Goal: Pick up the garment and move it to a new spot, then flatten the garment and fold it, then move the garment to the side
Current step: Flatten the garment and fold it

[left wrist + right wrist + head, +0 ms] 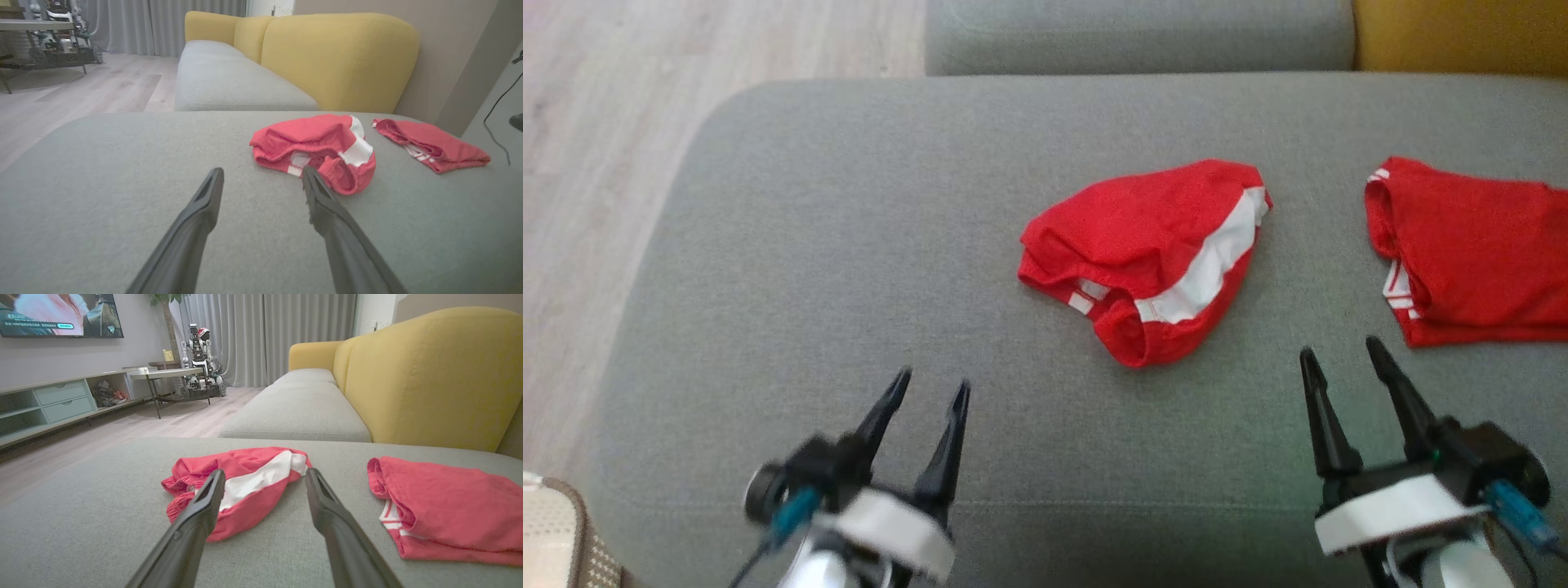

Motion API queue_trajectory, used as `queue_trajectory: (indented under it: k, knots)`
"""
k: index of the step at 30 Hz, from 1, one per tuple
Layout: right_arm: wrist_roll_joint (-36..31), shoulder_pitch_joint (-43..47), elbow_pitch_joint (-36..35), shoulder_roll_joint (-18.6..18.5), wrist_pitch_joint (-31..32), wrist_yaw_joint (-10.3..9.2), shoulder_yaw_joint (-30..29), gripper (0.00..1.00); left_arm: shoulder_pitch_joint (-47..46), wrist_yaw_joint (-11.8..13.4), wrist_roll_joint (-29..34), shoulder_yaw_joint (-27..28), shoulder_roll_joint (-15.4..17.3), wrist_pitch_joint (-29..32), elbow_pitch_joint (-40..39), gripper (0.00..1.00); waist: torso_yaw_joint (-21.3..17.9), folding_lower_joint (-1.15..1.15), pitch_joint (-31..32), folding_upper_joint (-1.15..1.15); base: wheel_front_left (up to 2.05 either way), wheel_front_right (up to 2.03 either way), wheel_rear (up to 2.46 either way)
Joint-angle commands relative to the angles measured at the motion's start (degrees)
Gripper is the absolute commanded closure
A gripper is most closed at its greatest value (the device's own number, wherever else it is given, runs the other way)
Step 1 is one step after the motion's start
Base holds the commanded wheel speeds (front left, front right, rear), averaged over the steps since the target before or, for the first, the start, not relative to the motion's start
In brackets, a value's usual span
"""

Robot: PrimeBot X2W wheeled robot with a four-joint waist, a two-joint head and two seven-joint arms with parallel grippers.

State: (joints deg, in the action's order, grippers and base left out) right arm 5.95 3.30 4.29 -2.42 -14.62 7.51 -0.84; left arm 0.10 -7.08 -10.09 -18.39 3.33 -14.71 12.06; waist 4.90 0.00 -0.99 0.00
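Note:
A crumpled red garment with a white band lies bunched in the middle of the grey sofa cushion. My left gripper is open and empty, hovering near the cushion's front, to the left of the garment and nearer me. My right gripper is open and empty too, just off the garment's right front. From the left wrist the garment sits beyond the right fingertip of the gripper. From the right wrist the garment lies just past the left fingertip of the gripper.
A second red garment, lying flatter, rests at the cushion's right. A yellow backrest rises on the right. The cushion's left edge drops to wooden floor. Another grey seat lies beyond. A patterned bag sits at lower left.

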Motion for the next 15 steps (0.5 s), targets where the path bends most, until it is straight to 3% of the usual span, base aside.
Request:
queue_trajectory:
  k: [1,3,15]
  knots:
    - [-0.6,-3.7,-2.5,-0.5,-0.4,-0.02,1.7,0.0,-5.7,-0.3,-1.8,0.5,-0.3,-0.3,-0.1,0.0,-1.1,0.0,-1.7,0.0,0.0,0.0,0.0]
    - [-1.0,-4.2,-2.7,-0.5,-0.4,-0.02,1.9,0.0,-7.3,-0.3,-3.3,-0.6,-0.3,-0.3,1.5,0.0,-1.5,0.0,-2.4,0.0,0.0,0.0,0.0]
    - [-3.6,-9.2,-5.1,-0.5,-0.4,-0.02,1.8,0.0,-27.1,-0.4,-22.0,-19.2,-0.4,3.7,14.5,0.0,-5.4,0.0,-10.7,0.0,0.0,0.0,0.0]
